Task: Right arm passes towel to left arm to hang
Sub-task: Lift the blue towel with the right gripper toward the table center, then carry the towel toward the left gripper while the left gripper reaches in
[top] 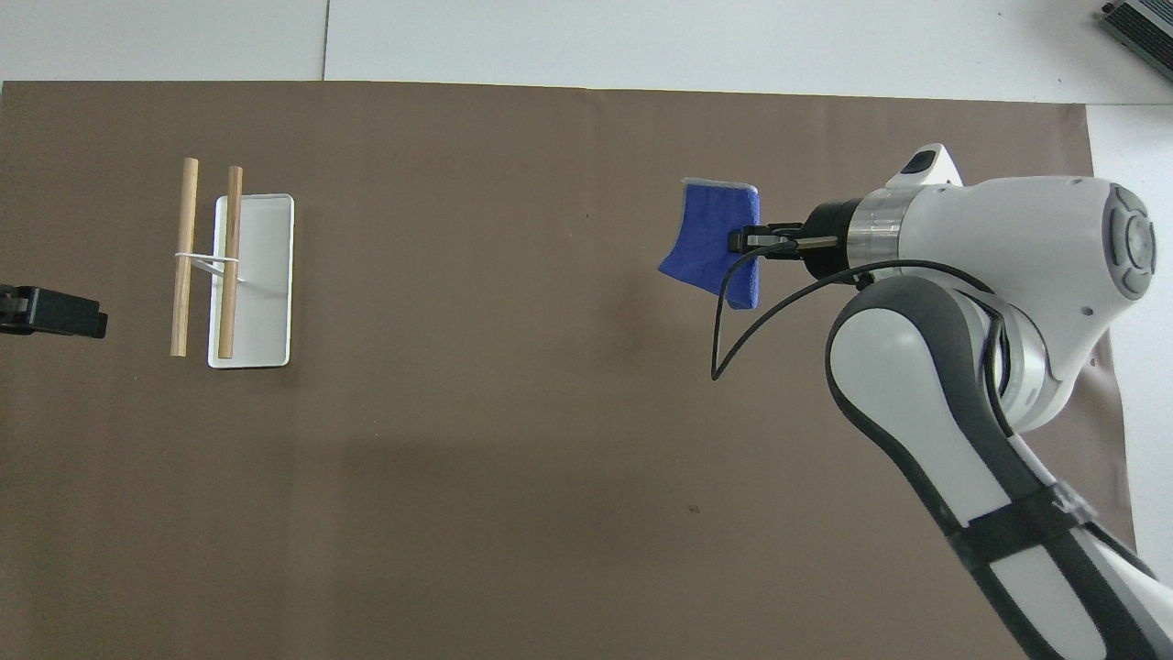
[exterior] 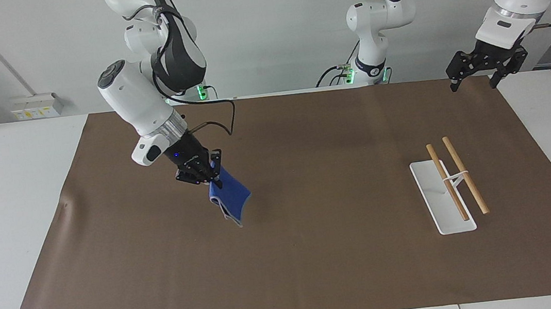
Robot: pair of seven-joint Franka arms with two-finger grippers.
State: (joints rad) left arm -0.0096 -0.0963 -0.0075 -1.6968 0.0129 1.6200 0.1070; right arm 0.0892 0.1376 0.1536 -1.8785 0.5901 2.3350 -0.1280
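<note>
The bright-blue towel [exterior: 231, 199] [top: 713, 246] hangs folded in the air over the brown mat, clear of the surface. My right gripper [exterior: 212, 180] [top: 744, 241] is shut on the middle of the towel's upper edge, tilted toward the left arm's end of the table. My left gripper [exterior: 474, 81] [top: 55, 312] waits open, high over the mat's edge at its own end, with nothing between its fingers. The rack, a white tray [exterior: 434, 204] [top: 266, 275] with two wooden rods [exterior: 457, 175] [top: 186, 257] raised above it, stands at the left arm's end.
A brown mat [exterior: 318, 253] [top: 513, 440] covers most of the white table. A loose black cable [top: 733, 312] loops from the right wrist beside the towel.
</note>
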